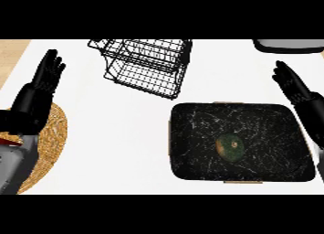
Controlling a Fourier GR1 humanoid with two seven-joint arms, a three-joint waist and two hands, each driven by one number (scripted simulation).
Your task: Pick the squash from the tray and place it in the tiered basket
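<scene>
Both hands are released and hold nothing. Left hand [44, 77]: located at 9 o'clock in the head view, fingers straight and pointing toward 12 o'clock, resting near the left edge of the white counter [117, 132]. Its grey forearm enters from 7 o'clock and passes over a round woven mat [51, 137], which lies at 8 o'clock and is partly hidden by the arm.

Right hand [294, 87]: located at 3 o'clock, fingers straight and angled toward 11 o'clock, resting near the right edge of the counter. It stands just beyond the 1 o'clock corner of the tray, apart from the squash.

Tray [191, 160]: black with pale marbled veining, square with rounded corners, positioned at 3 to 4 o'clock in the view. Small light-coloured tabs show at the middle of its far and near edges.

Squash [230, 147]: dark green with a yellowish patch on its left side, lying inside the tray, slightly toward 8 o'clock of the tray's centre. Neither hand touches it.

Tiered basket [147, 64]: black wire, positioned at 12 o'clock in the view, toward 11 o'clock from the tray and apart from it. No item is visible in it.

Grey container [289, 45]: partly in view at 1 o'clock, cut off by the upper edge.
</scene>
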